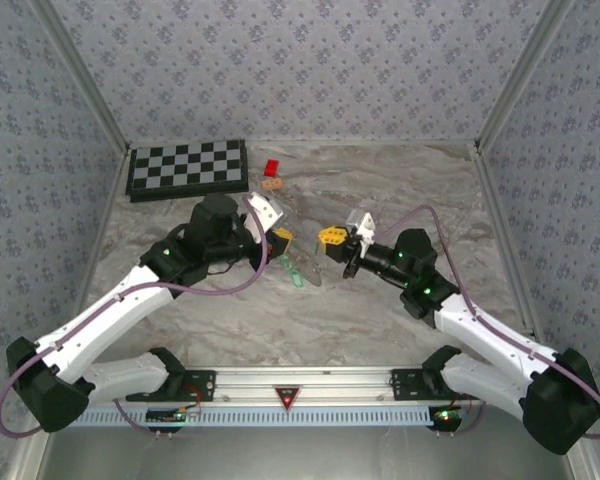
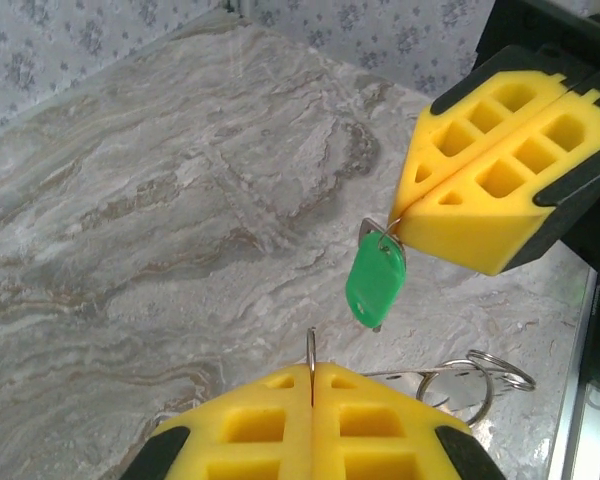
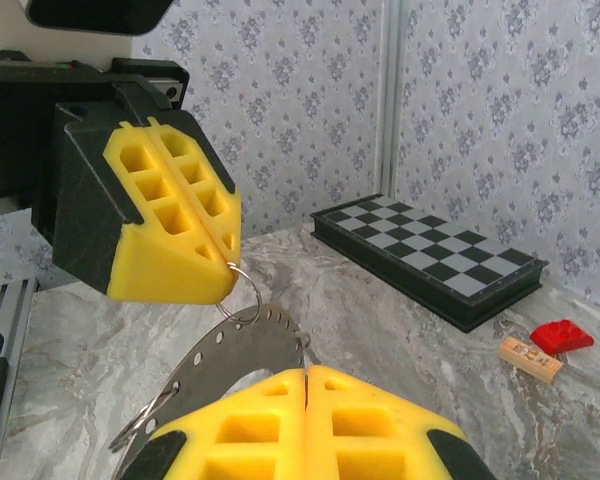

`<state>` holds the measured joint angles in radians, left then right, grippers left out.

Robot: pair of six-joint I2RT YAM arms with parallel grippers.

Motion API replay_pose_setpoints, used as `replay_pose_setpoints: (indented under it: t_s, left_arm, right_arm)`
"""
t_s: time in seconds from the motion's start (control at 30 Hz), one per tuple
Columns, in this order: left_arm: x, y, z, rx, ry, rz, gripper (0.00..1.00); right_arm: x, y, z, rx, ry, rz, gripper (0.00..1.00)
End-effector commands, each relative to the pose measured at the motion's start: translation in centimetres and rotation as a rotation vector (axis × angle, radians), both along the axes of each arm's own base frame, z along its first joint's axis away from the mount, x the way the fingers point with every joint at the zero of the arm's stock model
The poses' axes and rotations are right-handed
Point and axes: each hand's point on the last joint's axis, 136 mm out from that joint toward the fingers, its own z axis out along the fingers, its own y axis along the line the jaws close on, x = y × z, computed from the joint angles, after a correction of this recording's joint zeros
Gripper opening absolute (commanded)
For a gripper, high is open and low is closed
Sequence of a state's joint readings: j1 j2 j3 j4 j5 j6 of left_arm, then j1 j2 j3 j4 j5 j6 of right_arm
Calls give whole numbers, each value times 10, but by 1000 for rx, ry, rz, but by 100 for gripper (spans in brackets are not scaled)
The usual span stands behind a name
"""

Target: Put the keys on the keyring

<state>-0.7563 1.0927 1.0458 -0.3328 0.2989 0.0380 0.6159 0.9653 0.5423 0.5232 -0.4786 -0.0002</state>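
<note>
The fingers (image 2: 380,430) of the left gripper (image 2: 311,378) are pressed together on a thin wire loop (image 2: 311,350), which stands edge-on between them. The right gripper (image 2: 400,228) is closed too. Its tips pinch the metal top of a key (image 2: 373,285), and the key's green head hangs free below.

From the right wrist, the keyring (image 3: 242,345) shows as a flat grey arc just under the left gripper's tips. The wire loop reaches down to its rim, but I cannot tell whether the two are joined.

I judge the task to be at its threading step. One key is held near the loop but apart from it, and others already hang on the keyring. From above, more green shows below the grippers, too small to count.

Both grippers meet on the near side of the chessboard (image 1: 187,168), off its right end. The left arm (image 1: 130,290) and the right arm (image 1: 470,320) bend inward, so the grippers face tip to tip, near but not touching.
</note>
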Motion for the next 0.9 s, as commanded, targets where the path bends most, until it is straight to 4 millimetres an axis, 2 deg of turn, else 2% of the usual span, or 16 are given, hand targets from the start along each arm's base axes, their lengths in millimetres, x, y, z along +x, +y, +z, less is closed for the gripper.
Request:
replay_pose_setpoints:
  t_s: [0.0,0.17,0.43,0.87]
  left_arm:
    - [-13,-5,27,-81,-113,-70,0]
    - [-26,-8,28,-68,-157,-122,0]
    - [-31,-10,29,-77,-151,-150,0]
    - [-38,-14,30,-83,-124,-187,0]
  right_arm:
    - [-11,0,11,19,-109,36,0]
    - [-16,4,10,22,-141,70,0]
    - [-26,15,17,31,-157,150,0]
    - [-34,25,20,0,-179,174,0]
